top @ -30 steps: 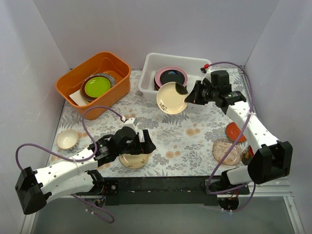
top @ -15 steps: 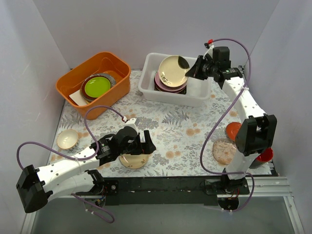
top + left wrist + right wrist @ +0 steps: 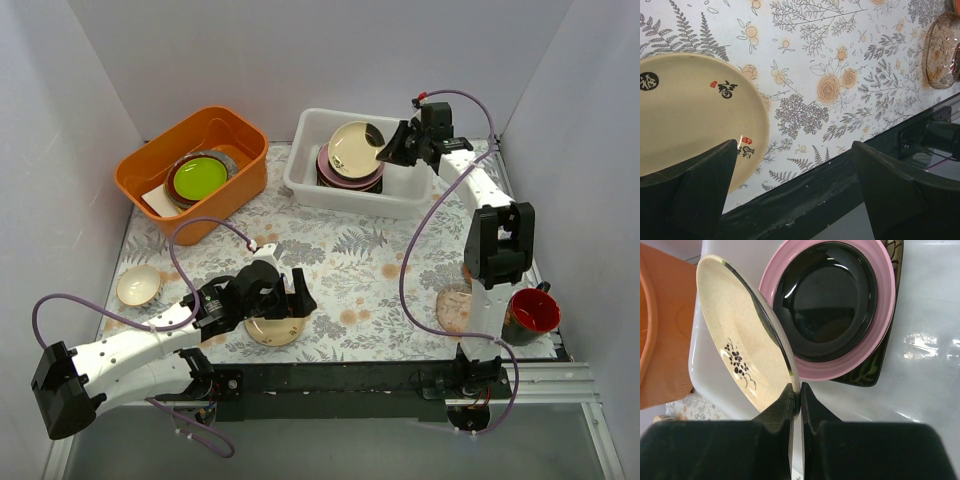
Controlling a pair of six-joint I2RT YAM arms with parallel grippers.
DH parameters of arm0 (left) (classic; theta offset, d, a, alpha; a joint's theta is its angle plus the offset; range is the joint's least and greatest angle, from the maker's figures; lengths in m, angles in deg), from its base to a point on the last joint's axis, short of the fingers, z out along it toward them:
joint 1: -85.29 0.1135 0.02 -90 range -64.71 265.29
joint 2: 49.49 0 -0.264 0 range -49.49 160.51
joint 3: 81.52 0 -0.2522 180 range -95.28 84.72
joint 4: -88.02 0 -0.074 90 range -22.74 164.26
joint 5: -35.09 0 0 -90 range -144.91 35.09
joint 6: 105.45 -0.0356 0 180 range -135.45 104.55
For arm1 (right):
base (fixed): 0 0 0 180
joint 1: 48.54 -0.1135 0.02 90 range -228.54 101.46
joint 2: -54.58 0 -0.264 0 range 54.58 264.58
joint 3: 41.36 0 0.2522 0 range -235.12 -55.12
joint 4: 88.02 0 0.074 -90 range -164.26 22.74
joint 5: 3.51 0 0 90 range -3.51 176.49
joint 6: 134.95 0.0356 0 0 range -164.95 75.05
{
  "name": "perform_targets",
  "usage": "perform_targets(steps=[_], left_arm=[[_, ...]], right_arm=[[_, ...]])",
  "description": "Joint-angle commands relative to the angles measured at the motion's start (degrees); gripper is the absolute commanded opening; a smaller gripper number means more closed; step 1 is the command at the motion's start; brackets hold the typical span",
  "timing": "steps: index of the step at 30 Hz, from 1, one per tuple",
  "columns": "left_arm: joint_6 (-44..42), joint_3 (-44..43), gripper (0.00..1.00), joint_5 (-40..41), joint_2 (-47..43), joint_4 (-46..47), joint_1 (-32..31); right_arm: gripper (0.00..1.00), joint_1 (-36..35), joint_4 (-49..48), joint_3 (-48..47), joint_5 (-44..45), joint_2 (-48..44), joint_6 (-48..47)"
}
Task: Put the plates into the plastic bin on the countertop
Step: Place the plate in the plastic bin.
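Note:
My right gripper (image 3: 393, 151) is shut on the rim of a cream plate with black flower marks (image 3: 355, 148), holding it tilted over the stack in the white plastic bin (image 3: 400, 196). In the right wrist view the gripper (image 3: 799, 390) pinches the plate's edge (image 3: 735, 340) beside a glossy black plate (image 3: 825, 295) lying on a pink plate (image 3: 875, 335), with a black square floral plate (image 3: 875, 371) underneath. My left gripper (image 3: 291, 300) is open above a cream plate with characters (image 3: 272, 329) on the countertop (image 3: 370, 260). That plate (image 3: 690, 115) lies by the left finger of the gripper (image 3: 794, 145).
A speckled pinkish plate (image 3: 455, 310) lies at the front right, also in the left wrist view (image 3: 942, 50). A red cup (image 3: 530, 312) stands beside it. An orange tub (image 3: 150, 170) with a lime-green plate (image 3: 198, 177) is at the back left. A small cream bowl (image 3: 138, 285) sits at the left.
My right gripper carried the cream plate from in front of the bin to over the stack inside it, and lowered it. The red cup came into view. The left arm hardly moved.

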State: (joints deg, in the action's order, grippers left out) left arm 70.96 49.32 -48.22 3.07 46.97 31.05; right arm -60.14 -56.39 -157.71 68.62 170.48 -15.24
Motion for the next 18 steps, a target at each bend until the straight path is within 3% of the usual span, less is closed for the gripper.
perform_targets(steps=[1,18], left_arm=[[0.51,-1.52,0.98,1.39,-1.4,-1.63,-0.25],[1.21,-0.9,0.98,2.88,-5.44,-4.0,-0.25]], right_arm=[[0.01,0.52,-5.3,-4.29,0.2,1.95,3.06],[0.01,2.98,-6.97,-8.33,-1.29,11.45,6.85]])
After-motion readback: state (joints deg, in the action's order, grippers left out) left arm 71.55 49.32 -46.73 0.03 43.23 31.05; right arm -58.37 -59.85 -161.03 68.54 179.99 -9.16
